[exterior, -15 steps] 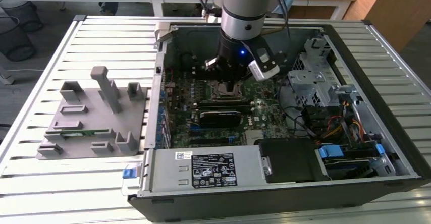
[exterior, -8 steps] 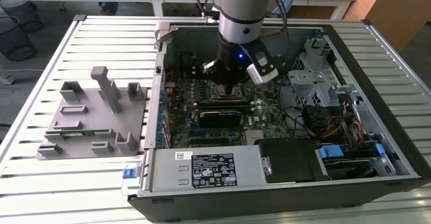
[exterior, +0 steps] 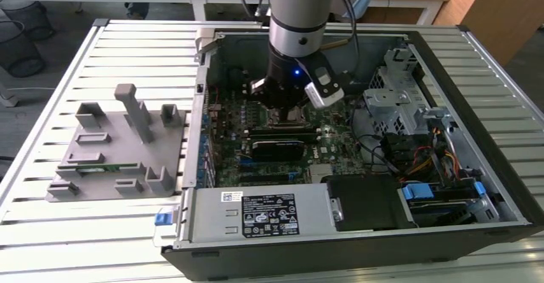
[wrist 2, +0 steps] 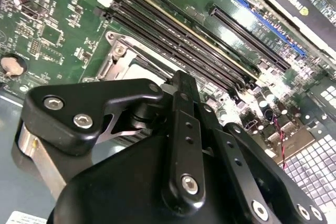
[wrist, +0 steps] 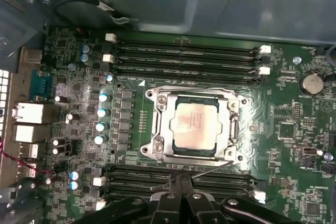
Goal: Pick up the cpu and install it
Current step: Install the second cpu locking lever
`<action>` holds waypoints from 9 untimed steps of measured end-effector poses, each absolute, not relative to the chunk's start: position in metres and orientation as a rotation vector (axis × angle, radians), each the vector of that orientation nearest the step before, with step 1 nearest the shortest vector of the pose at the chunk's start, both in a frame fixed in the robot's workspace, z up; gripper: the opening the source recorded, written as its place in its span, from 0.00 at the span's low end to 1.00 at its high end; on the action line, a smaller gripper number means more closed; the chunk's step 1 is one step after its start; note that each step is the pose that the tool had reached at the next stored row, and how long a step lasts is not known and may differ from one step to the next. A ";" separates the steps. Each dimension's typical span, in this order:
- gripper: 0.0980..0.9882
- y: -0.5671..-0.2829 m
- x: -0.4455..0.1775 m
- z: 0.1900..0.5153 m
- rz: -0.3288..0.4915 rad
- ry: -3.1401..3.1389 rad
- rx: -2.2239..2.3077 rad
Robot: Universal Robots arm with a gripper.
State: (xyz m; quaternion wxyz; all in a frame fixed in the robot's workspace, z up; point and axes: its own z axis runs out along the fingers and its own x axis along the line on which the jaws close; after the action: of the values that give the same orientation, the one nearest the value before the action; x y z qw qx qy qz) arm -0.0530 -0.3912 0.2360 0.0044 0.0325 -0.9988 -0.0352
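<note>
Inside the motherboard's socket frame, we are seeing the cpu already lying flat, near the board's middle. Our gripper is hovering just beside the socket with fingers together, gripping nothing; the placing looks done.

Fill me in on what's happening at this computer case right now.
A single robot arm reaches down into the open black computer case, its gripper poised just over the green motherboard. In the first wrist view, the small square cpu with a shiny silver top already lies inside the metal socket frame, between the rows of black memory slots. The gripper's fingers look closed together beside the socket, apart from the cpu.
</note>
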 end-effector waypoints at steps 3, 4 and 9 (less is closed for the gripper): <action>0.01 -0.391 -0.053 0.232 -0.110 -3.127 0.102; 0.01 -0.391 -0.053 0.231 -0.110 -3.126 0.101; 0.01 -0.392 -0.053 0.226 -0.122 -3.120 0.101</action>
State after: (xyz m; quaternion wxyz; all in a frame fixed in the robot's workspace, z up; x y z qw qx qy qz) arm -0.0532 -0.3923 0.2261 0.0088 0.0323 -0.9987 -0.0392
